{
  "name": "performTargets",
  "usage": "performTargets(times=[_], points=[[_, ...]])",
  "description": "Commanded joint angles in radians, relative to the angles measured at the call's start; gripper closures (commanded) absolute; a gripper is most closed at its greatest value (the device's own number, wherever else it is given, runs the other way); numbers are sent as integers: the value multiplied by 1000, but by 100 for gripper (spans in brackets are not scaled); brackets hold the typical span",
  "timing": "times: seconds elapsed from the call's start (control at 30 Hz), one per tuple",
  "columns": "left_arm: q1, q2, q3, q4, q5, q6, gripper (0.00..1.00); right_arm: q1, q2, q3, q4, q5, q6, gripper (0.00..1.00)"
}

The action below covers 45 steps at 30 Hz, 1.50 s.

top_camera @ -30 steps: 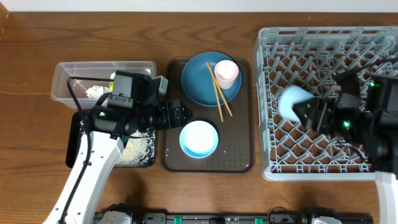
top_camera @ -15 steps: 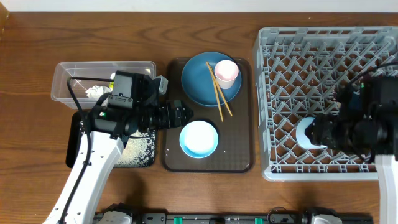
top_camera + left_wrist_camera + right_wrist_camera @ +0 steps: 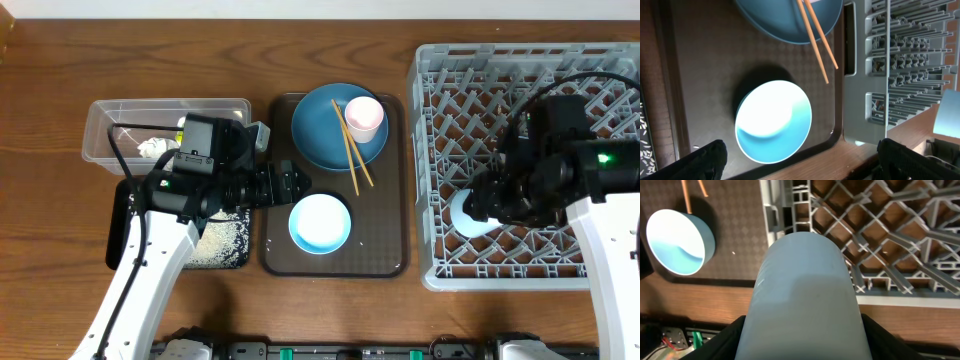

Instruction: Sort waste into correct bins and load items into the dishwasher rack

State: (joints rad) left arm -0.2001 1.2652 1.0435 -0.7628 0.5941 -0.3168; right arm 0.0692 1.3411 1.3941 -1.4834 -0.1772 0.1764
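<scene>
light blue cup [image 3: 466, 216] over the front-left of the dishwasher rack [image 3: 520, 50], right arm's job

right gripper [image 3: 490, 203] is clenched round the cup, which lies on its side with its long axis running from the jaws toward the rack's left wall. can't tell if it's touching the pegs below. lots of free lattice behind it. left gripper [image 3: 292, 186] is spread wide, holding nothing, by the white-blue bowl [image 3: 320, 223] on the serving tray [image 3: 275, 250].

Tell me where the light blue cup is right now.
Overhead view, right side: the light blue cup is held in the right claw at the dishwasher rack's near-left corner, beside the brown tray.
</scene>
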Motion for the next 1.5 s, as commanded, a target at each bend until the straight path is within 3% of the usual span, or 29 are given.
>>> performTargets(times=[0.0,0.43,1.03,1.2,1.3,1.4,1.47], points=[[1,1,-2,-3,-13,6,2,22,8,-21,7,67,37,88],[1,1,-2,-3,-13,6,2,24,11,-211,164,65,51,88],[1,1,-2,-3,-13,6,2,24,13,-345,326,64,43,88],[1,1,-2,-3,-13,6,2,24,13,-346,311,63,43,67],[1,1,-2,-3,-13,6,2,24,13,-346,304,60,43,61],[1,1,-2,-3,-13,6,2,24,13,-346,301,61,43,42],[1,1,-2,-3,-13,6,2,24,13,-346,301,61,43,39]])
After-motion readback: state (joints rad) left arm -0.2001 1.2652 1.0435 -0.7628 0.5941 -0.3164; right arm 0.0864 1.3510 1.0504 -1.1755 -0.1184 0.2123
